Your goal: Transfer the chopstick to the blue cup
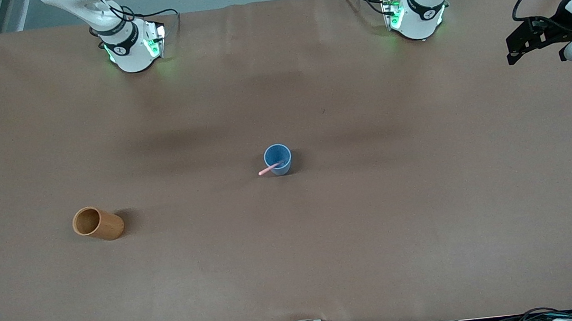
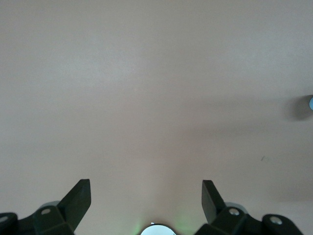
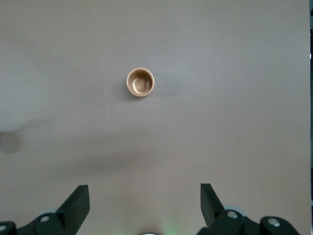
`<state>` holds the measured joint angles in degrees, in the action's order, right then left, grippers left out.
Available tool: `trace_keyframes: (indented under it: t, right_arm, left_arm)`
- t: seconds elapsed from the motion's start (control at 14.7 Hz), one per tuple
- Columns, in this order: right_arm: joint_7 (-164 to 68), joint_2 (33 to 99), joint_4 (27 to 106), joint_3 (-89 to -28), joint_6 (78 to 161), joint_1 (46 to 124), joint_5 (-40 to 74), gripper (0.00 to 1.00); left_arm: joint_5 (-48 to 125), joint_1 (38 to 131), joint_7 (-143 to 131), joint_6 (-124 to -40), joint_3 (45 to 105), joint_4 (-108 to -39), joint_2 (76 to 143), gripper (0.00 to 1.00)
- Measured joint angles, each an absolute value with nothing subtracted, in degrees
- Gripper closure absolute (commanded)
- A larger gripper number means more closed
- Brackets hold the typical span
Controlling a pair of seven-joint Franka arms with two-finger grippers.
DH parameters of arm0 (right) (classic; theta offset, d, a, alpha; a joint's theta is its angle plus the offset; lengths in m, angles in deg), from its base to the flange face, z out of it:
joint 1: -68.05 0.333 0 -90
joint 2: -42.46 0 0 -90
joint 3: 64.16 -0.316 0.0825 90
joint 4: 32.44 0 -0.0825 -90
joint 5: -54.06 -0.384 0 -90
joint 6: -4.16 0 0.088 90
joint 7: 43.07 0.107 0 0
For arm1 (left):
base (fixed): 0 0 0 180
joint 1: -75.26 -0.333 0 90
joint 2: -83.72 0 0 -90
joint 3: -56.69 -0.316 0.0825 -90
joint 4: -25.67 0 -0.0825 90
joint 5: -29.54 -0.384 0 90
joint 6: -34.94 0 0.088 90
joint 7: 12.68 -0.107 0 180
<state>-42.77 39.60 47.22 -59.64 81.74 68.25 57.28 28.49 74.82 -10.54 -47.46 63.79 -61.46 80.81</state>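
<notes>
The wooden cup [image 1: 97, 223] stands empty, well below the right gripper [image 3: 142, 205], whose fingers are spread and hold nothing. Farther off, the chopstick [image 1: 270, 169] already leans in the blue cup [image 1: 278, 159]. The left gripper [image 2: 145, 200] is likewise released. Best keep both arms high, clear of the cup.

Brown counter [image 1: 379, 236], surface matte, faint creases near the arm bases. Blue cup [image 1: 278, 159] standing upright about mid-counter, pink chopstick [image 1: 269, 169] in it, leaning out over the rim. Orange-brown wooden cup [image 1: 97, 223] standing toward the right arm's end, nearer the front camera than the blue cup, well apart from it; seen from above in the right wrist view [image 3: 140, 82]. Two arm bases mounted along the counter's edge farthest from the front camera.
</notes>
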Motion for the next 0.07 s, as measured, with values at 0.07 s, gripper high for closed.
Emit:
trace_keyframes:
  t: [0.07]
  right_arm:
    - [-43.2, 39.6, 47.2, -59.3, 81.6, 68.2, 56.5, 0.0]
  left_arm:
    - [28.5, 74.8, -10.5, -47.5, 63.8, -61.4, 80.8, 0.0]
